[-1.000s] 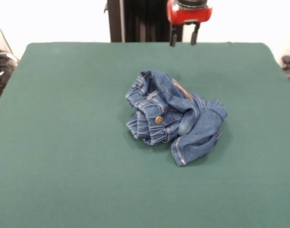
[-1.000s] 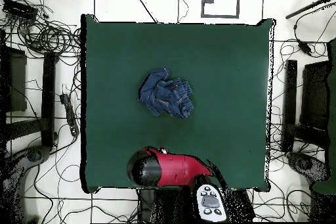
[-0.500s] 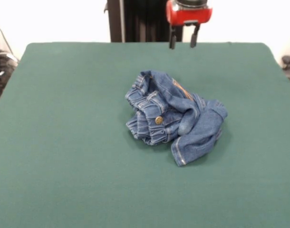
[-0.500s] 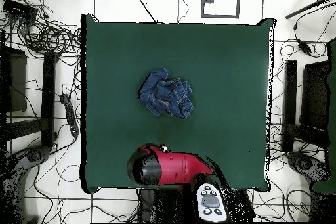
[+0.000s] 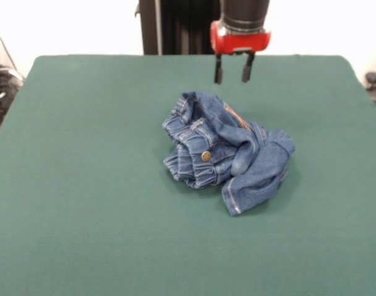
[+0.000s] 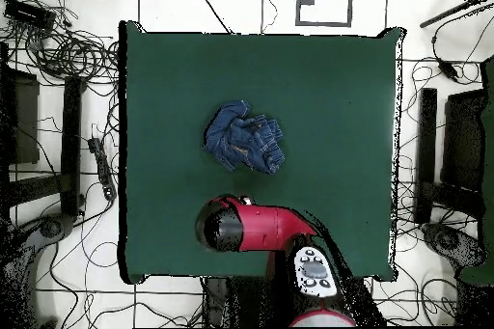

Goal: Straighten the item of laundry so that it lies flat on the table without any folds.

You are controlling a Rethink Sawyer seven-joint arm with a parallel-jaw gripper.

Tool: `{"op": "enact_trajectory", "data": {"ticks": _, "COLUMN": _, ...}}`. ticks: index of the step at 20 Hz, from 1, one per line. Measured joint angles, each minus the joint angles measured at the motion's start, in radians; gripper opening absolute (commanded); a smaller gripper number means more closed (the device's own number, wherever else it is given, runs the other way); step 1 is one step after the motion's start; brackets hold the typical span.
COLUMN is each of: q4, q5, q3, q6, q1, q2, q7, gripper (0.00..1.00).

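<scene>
The little blue jeans [image 5: 225,150] lay in a crumpled heap just right of the middle of the front view. The stretchy waistband faced left, with a shiny brass button [image 5: 206,156] showing. One leg flopped down toward the lower right. They sat on the big dark green surface [image 5: 83,185], touching nothing else.

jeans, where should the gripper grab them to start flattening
Probably the leg cuff that sticks out of the jeans toward the camera: a loose edge clear of the bunched waistband. The open gripper would come straight down from above.
</scene>
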Motion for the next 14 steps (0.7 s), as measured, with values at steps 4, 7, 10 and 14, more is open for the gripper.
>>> {"op": "enact_trajectory", "data": {"ticks": 4, "q4": -0.036, "q5": -0.011, "q3": 0.004, "q6": 0.0, "q1": -0.023, "q2": 0.024, "q7": 0.0, "gripper": 1.0}}
{"op": "enact_trajectory", "data": {"ticks": 7, "q4": -0.061, "q5": -0.024, "q3": 0.006, "q6": 0.0, "q1": -0.041, "q2": 0.037, "q7": 0.0, "gripper": 1.0}}
{"op": "enact_trajectory", "data": {"ticks": 10, "q4": -0.091, "q5": -0.039, "q3": 0.006, "q6": 0.0, "q1": -0.056, "q2": 0.046, "q7": 0.0, "gripper": 1.0}}
{"op": "enact_trajectory", "data": {"ticks": 14, "q4": -0.135, "q5": -0.065, "q3": 0.007, "q6": 0.0, "q1": -0.067, "q2": 0.063, "q7": 0.0, "gripper": 1.0}}
